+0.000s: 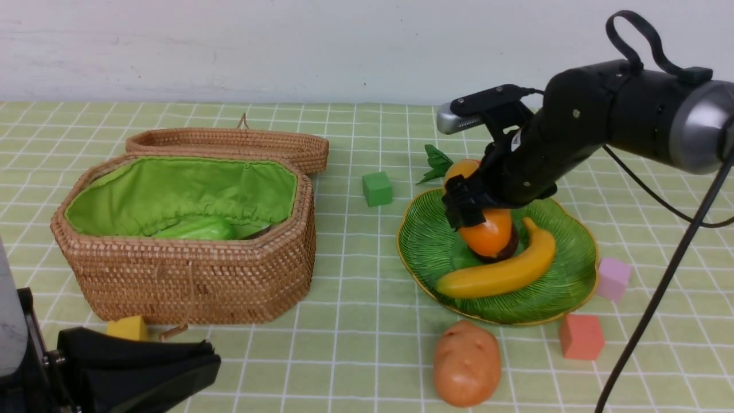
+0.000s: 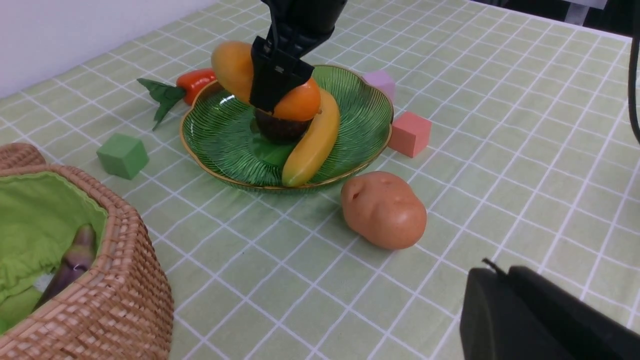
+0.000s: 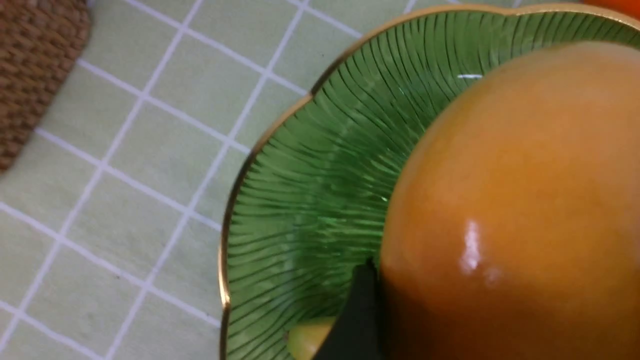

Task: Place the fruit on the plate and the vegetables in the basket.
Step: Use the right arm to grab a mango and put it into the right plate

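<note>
My right gripper [image 1: 479, 213] is open around the orange-yellow mango [image 1: 492, 236] over the green plate [image 1: 427, 249], its lower end on the dark mangosteen [image 1: 509, 248]. The mango fills the right part of the right wrist view [image 3: 510, 200], with one finger [image 3: 357, 320] beside it. The banana [image 1: 504, 271] lies on the plate. The brown potato [image 1: 467, 362] lies on the cloth in front of the plate. The carrot [image 2: 197, 80] lies behind the plate. The gourd [image 1: 198, 229] and the eggplant [image 2: 75, 260] lie in the basket [image 1: 189, 275]. My left gripper [image 2: 492, 272] is shut and empty, high at the near left.
Small cubes lie on the checked cloth: green [image 1: 377, 189] between basket and plate, lilac [image 1: 612, 279] and salmon [image 1: 581, 336] right of the plate, yellow [image 1: 127, 328] in front of the basket. The basket's lid [image 1: 229, 143] lies open behind it.
</note>
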